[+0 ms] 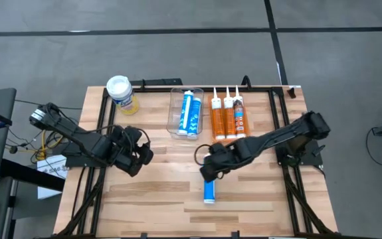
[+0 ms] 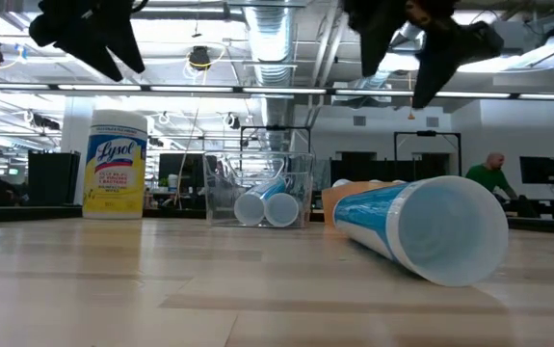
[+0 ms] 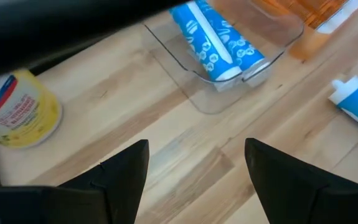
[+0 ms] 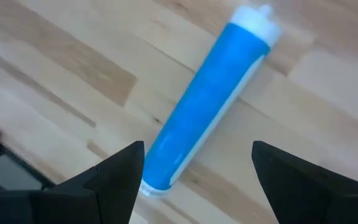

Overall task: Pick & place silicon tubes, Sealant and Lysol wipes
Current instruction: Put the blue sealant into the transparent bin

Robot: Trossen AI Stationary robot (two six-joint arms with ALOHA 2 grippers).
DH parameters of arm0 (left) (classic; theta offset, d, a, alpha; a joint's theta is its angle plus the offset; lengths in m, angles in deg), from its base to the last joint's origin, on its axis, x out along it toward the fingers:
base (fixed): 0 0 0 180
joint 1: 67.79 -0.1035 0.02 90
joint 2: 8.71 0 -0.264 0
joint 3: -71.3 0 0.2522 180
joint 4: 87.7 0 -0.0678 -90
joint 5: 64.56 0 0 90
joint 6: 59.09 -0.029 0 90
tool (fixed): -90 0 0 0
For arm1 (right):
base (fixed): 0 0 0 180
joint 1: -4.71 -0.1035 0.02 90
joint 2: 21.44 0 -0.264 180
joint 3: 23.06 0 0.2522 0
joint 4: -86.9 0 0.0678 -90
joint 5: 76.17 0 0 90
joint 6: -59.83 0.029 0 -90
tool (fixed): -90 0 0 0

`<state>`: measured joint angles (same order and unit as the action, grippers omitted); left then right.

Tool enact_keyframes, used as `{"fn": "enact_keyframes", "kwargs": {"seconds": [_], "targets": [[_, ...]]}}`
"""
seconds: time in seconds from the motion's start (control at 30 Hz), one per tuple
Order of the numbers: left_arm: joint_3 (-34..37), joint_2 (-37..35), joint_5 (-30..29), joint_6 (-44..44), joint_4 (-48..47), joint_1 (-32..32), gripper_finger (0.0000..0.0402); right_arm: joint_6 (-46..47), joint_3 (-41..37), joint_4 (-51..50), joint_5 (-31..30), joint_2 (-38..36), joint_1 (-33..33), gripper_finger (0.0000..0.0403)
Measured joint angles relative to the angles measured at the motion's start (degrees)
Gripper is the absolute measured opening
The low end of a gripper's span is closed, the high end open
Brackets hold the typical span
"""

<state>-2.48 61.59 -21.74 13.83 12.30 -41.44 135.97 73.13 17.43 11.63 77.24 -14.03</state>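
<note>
**Three blue tubes, three orange tubes, one can of wipes**

One blue tube (image 1: 209,191) lies flat on the wooden table (image 1: 151,199), all by itself near the front edge. The right end effector (image 1: 210,168) hangs in the air just above it. Its two dark fingers (image 4: 113,177) are spread wide, one on each side of the tube in the right wrist view, and they hold nothing. The tube's white tip points away from the fingers.

Two more blue tubes (image 1: 191,113) lie side by side inside a clear plastic bin (image 1: 175,106) near the back of the table. That makes three blue tubes in all.

Three orange tubes (image 1: 228,118) lie in a row just beside the bin, on its right in the high view. Their white tips point to the back edge of the table.

One can of Lysol wipes (image 1: 121,94) stands upright at the back left corner of the table. It has a white lid and a yellow label, and it is well apart from the bin.

The left end effector (image 1: 136,156) waits over the left side of the table, up in the air. Its fingers (image 3: 126,174) are wide apart too, and they are empty.

In the low view, a person (image 2: 489,175) in a green top shows far off in the room behind the table.
</note>
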Motion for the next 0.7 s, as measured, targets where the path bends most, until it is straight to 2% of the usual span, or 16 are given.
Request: {"fn": "enact_keyframes", "kwargs": {"seconds": [0.33,0.5,0.7], "targets": [[0.5,0.0,0.4,-2.1,0.3,1.1,0.0257,6.1,3.4,3.4,6.5,10.2,-1.0,0.0291],[0.5,0.0,0.9,-3.0,0.1,1.1,0.0257,8.9,3.4,4.5,6.5,12.3,-1.9,0.0291],[0.5,0.0,1.0,-3.0,-0.1,1.1,0.0257,12.9,3.4,4.3,3.4,12.3,-1.7,0.0291]]}}
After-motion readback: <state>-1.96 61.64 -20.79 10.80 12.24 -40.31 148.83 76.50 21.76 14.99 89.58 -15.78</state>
